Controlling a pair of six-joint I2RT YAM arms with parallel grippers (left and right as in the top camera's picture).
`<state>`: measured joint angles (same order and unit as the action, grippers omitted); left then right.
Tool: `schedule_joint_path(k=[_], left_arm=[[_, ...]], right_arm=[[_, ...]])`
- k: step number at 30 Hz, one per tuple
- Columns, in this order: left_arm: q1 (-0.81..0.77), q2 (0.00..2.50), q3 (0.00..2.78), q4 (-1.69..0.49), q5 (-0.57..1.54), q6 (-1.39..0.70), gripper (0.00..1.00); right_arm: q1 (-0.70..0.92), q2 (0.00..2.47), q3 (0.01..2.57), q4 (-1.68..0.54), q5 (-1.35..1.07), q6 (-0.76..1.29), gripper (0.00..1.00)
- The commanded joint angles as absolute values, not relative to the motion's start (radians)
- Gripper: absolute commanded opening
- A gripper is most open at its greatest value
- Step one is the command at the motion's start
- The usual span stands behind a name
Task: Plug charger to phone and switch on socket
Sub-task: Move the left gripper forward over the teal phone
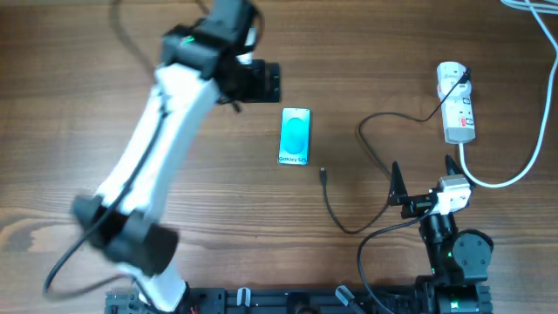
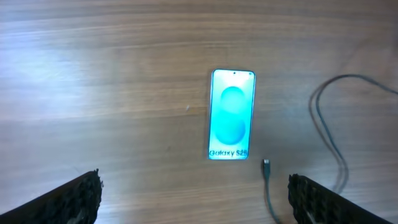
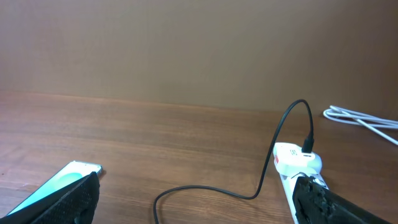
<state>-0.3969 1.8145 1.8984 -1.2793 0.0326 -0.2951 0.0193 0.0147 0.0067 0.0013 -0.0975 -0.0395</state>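
Note:
The phone (image 1: 296,137) lies flat mid-table, its cyan screen lit; it also shows in the left wrist view (image 2: 232,115) and at the lower left of the right wrist view (image 3: 62,180). The charger, a thin black cable (image 1: 370,139), runs from the socket (image 1: 457,103) in a loop, and its plug tip (image 1: 323,174) lies loose just right of the phone's near end (image 2: 266,165). My left gripper (image 1: 266,83) hovers up and left of the phone, open and empty (image 2: 196,202). My right gripper (image 1: 425,179) is open and empty (image 3: 199,208) below the socket (image 3: 297,160).
A thick white cord (image 1: 523,166) curves from the socket round the right edge to the top right corner and shows in the right wrist view (image 3: 360,116). The left arm (image 1: 148,166) crosses the left half of the wooden table.

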Motion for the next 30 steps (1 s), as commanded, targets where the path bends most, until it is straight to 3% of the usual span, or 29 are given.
schedule_joint_path(k=[1, 7, 30], left_arm=[[-0.477, 1.999, 1.932, -1.260, 0.109, -0.304, 1.00], [-0.553, 2.128, 1.932, -1.230, 0.137, -0.451, 1.00], [-0.571, 2.298, 1.930, -1.088, -0.001, -0.457, 1.00]], right_arm=[[0.025, 0.011, 0.005, 0.006, -0.106, -0.046, 1.00], [0.025, 0.011, 0.005, 0.006, -0.106, -0.046, 1.00], [0.025, 0.011, 0.005, 0.006, -0.106, -0.046, 1.00]])
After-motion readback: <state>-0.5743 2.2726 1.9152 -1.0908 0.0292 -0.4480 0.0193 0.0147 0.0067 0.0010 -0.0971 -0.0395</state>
